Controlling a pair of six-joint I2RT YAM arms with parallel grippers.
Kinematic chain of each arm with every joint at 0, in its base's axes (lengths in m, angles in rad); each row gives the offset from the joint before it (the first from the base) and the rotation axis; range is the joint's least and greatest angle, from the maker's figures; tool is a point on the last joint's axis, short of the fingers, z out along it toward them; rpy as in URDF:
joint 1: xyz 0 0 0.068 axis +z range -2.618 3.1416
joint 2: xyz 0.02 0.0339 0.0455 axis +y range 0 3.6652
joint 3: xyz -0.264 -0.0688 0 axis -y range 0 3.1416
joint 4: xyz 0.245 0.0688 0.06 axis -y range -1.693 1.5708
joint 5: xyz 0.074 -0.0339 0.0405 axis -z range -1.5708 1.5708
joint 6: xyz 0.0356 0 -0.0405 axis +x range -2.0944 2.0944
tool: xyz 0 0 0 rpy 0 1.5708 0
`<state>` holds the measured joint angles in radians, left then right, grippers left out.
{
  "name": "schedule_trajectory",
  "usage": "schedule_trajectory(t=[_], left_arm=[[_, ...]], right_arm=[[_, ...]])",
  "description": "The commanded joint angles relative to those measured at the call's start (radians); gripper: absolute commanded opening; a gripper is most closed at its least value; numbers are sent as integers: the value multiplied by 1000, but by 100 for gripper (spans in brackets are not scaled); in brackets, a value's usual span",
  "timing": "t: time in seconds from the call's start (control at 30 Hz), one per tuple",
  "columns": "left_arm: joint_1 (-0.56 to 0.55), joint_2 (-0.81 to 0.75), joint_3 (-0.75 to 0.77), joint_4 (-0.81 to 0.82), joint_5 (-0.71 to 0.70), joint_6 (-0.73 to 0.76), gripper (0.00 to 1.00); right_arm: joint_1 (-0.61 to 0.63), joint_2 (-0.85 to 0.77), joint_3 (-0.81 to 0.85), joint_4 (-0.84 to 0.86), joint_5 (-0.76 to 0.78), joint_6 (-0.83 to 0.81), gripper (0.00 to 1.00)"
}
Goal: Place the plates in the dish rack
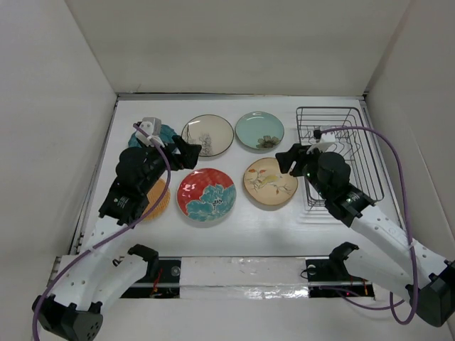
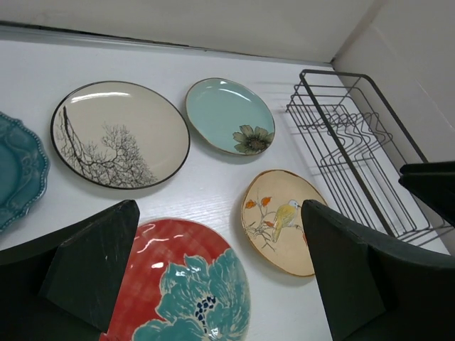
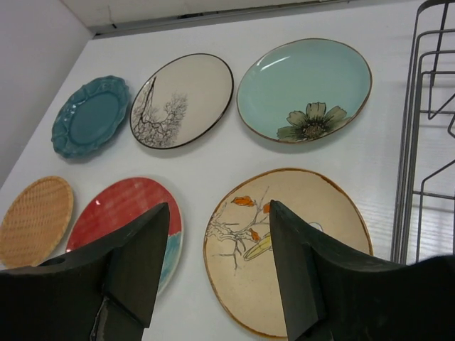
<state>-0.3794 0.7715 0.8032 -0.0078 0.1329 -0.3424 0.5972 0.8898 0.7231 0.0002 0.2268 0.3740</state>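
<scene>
All 6 plates lie flat on the white surface [image 1: 242,227], none overlapping. The scalloped teal plate [image 3: 91,116], the dark-rimmed cream plate [image 1: 207,135] and the mint plate [image 1: 259,131] form the far row. The orange plate [image 3: 35,220], the red plate [image 1: 206,194] and the tan plate [image 1: 270,182] form the near one. The dish rack [image 1: 364,156] stands to the right of them with nothing between its prongs.

The left hand [image 2: 219,220] hangs over the red plate with its fingers wide apart and nothing between them. The right hand [image 3: 218,220] is likewise spread and empty above the tan plate, the one nearest the rack.

These look like glazed ceramic: stiff, fairly light, slick and likely to chip if knocked against wire. Lying flat, each offers only its rim, so the sensible hold is a pinch across the raised lip, 1 finger slipped under the edge and 1 on top. A plate held that way will want to swing, so it should go into a slot slowly and upright.
</scene>
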Motion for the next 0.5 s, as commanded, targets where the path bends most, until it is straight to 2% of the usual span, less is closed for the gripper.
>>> schedule_trajectory(t=[0.0,0.03,0.13,0.17,0.23,0.27,0.37,0.4,0.47], left_arm=[[-3,-3,64,-86,-69,-41,99],[-3,-12,57,-90,-47,-35,99],[-3,-90,8,-49,78,32,99],[-3,-131,-7,-43,109,33,99],[-3,-161,-21,-66,102,60,99],[-3,-179,-19,-81,94,71,99],[-3,-230,-41,-106,96,91,99],[-3,-248,-64,-104,100,89,96],[-3,-296,-87,-93,122,82,57]], right_arm=[[7,-20,2,52,-29,42,63],[7,-20,2,60,-58,46,63],[7,13,6,99,-131,72,43],[7,33,15,103,-144,89,29],[7,116,65,84,-177,100,13],[7,148,84,80,-188,108,0],[7,266,145,95,-218,158,0],[21,299,157,115,-218,178,0],[47,363,209,124,-198,220,0]])
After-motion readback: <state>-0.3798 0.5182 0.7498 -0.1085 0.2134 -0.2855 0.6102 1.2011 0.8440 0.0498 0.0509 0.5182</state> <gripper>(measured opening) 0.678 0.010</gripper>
